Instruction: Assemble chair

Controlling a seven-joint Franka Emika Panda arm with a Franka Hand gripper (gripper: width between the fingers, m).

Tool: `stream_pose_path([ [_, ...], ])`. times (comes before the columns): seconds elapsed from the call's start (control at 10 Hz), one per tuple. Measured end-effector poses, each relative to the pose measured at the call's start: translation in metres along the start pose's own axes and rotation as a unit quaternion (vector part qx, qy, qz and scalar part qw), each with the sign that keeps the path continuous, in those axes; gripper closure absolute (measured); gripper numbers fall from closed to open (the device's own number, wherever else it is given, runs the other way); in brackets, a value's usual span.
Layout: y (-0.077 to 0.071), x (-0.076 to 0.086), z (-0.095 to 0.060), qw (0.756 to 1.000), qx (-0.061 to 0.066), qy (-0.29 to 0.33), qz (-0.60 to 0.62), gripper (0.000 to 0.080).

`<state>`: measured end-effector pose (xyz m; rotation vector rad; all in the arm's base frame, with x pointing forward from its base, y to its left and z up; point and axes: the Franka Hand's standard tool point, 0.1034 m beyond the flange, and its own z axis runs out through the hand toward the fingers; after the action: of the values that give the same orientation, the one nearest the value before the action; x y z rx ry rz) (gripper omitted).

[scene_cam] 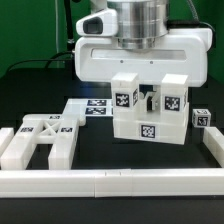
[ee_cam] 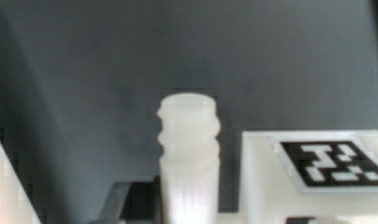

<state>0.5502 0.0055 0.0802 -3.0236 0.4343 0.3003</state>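
Chair parts [scene_cam: 148, 128]: wht matt plastic, smooth; table [scene_cam: 35, 90] blk, matt.

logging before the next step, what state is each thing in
claw: low over the seat block, open or shut unclear
seat block: upright, under the claw
flat frame: lying flat, apart from the seat block
small cube: on the table, not joined
marker board: flat on the table

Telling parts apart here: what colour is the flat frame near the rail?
The flat frame is white with black-and-white square tags; exterior view shows it best.
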Motion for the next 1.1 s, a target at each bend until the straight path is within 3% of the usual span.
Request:
stream_pose_path([
  [0.3,0.01,-0.005,-0.012,0.993,0.006,-0.116,-0.036,0.0551],
  [0.6,0.016,-0.013,-0.005,0.976,0.001,-0.215,-0.03,0.0551],
  [0.8,0.024,-0.018,0.002,0.948,0.01,-0.312,-0.068,0.0551],
  [1.0,0.023,-0.014,0.008,0.929,0.003,-0.364,-0.074,0.0551],
  [1.1,0.027,-0.021,0.01,0.914,0.001,-0.399,-0.069,0.0551],
])
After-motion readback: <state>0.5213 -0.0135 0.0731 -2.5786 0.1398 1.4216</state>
